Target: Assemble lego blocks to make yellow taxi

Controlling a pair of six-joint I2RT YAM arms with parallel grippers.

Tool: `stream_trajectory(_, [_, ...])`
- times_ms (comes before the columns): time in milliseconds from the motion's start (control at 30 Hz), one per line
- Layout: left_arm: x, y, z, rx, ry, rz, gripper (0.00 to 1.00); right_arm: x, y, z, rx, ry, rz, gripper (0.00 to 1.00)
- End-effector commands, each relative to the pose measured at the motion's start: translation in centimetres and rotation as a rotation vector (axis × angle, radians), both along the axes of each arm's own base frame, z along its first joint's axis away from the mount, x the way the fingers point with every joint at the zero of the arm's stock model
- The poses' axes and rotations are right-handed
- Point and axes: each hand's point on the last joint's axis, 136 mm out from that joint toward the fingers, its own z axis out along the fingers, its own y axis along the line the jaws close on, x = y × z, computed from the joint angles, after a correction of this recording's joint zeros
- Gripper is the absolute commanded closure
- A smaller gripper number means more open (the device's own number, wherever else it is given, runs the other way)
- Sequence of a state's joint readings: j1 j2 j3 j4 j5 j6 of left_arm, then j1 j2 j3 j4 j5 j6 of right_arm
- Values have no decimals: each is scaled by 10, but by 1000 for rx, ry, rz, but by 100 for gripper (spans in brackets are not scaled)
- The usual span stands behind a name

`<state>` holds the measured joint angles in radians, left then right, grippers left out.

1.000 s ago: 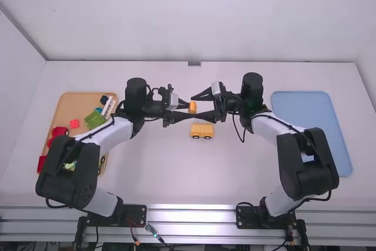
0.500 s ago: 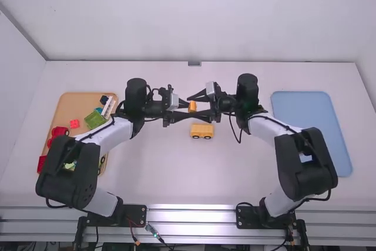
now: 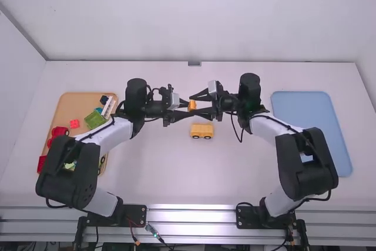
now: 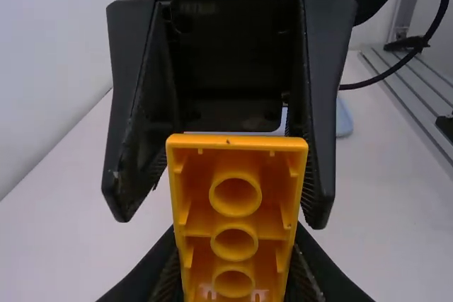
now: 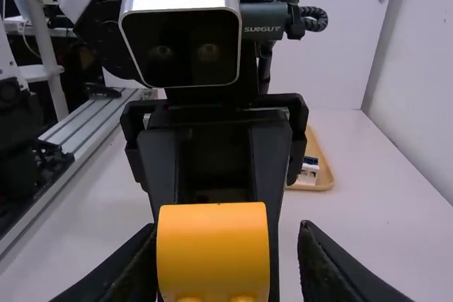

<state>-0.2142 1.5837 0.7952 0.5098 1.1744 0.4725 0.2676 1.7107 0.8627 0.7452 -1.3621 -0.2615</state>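
- The left gripper and the right gripper face each other over the middle of the table.
- An orange-yellow block is held up between them, with the left gripper's fingers closed on it from both sides.
- The right gripper's fingers are spread around that same block. In the right wrist view, one finger lies close beside it, and I cannot tell whether they touch; the other stands apart from it, with a gap between.
- The left wrist view shows the block's hollow side, with three round tubes in a row inside. The right wrist view shows a smooth face and two bumps at its lower edge.
- A yellow toy car base with dark wheels rests on the table, nearer the arm bases than the held block and apart from both grippers.
- Off to the left is a wooden tray holding a small red block, a green block, a white piece, a red toy piece and other parts. The left arm crosses over it.
- A blue tray lies at the right side of the table, with the right arm partly over its near portion.
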Motion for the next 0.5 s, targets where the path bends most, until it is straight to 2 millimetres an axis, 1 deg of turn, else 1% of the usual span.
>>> stream_trajectory(0, [-4, 0, -6, 2, 0, -13, 98, -1, -1, 8, 7, -19, 7, 52])
stream_trajectory(100, [-5, -1, -6, 2, -1, -17, 98, -3, 1, 7, 6, -24, 12, 59])
stream_trajectory(133, [-5, -1, -6, 2, -1, -18, 98, -3, 1, 6, 5, -22, 12, 64])
stream_trajectory(200, [-5, -2, -6, 2, -1, -19, 98, -2, 0, 7, 6, -22, 12, 72])
stream_trajectory(233, [-5, -2, -6, 2, 0, -19, 94, -2, 0, 7, 5, -21, 11, 77])
stream_trajectory(267, [-5, -2, -6, 2, 0, -20, 90, -3, 0, 7, 6, -22, 13, 80])
stream_trajectory(300, [-5, -2, -6, 2, 0, -19, 84, -5, 0, 7, 9, -25, 24, 84])
stream_trajectory(333, [-5, -2, -6, 2, 0, -19, 75, -7, 0, 7, 13, -43, 39, 85])
stream_trajectory(400, [-5, -2, -6, 1, -3, -19, 59, -10, -1, 8, 18, -58, 54, 85])
stream_trajectory(433, [-5, -2, -6, 1, -4, -19, 41, -10, -1, 7, 18, -64, 56, 85])
stream_trajectory(467, [-5, -2, -6, 2, -4, -19, 34, -9, -1, 7, 18, -67, 53, 85])
